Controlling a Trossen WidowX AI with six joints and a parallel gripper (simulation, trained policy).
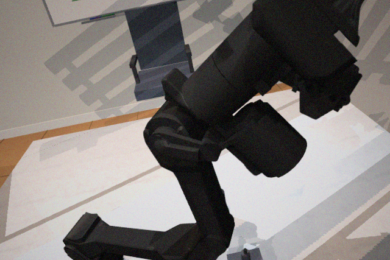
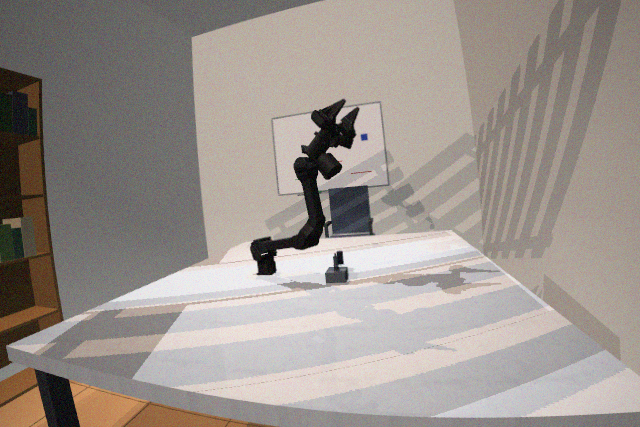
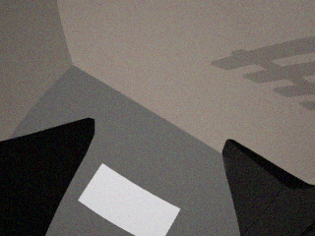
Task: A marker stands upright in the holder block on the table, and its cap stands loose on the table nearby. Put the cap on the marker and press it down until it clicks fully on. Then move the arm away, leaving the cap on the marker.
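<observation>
1. Nearest the exterior camera, the front edge of the table [image 1: 94, 168] [image 2: 206, 396] is seen well apart from the holder block [image 1: 234, 256] [image 2: 336, 276]; a broad stretch of tabletop lies between them.
2. Open air is left between the block and the raised gripper [image 1: 333, 2] [image 2: 350, 104] [image 3: 160, 137], whose jaws are spread wide with nothing held.
3. The arm [image 1: 233, 74] [image 2: 312, 200] is bent upward from its base beside the block, its fingertips pointed up and away from it.
4. One block, one arm and two fingers are counted. One marker [image 2: 334, 261] is held upright in the block. One small dark piece [image 2: 339, 257], probably the cap, is seen at the marker's upper part; whether it is seated or merely behind cannot be told.
</observation>
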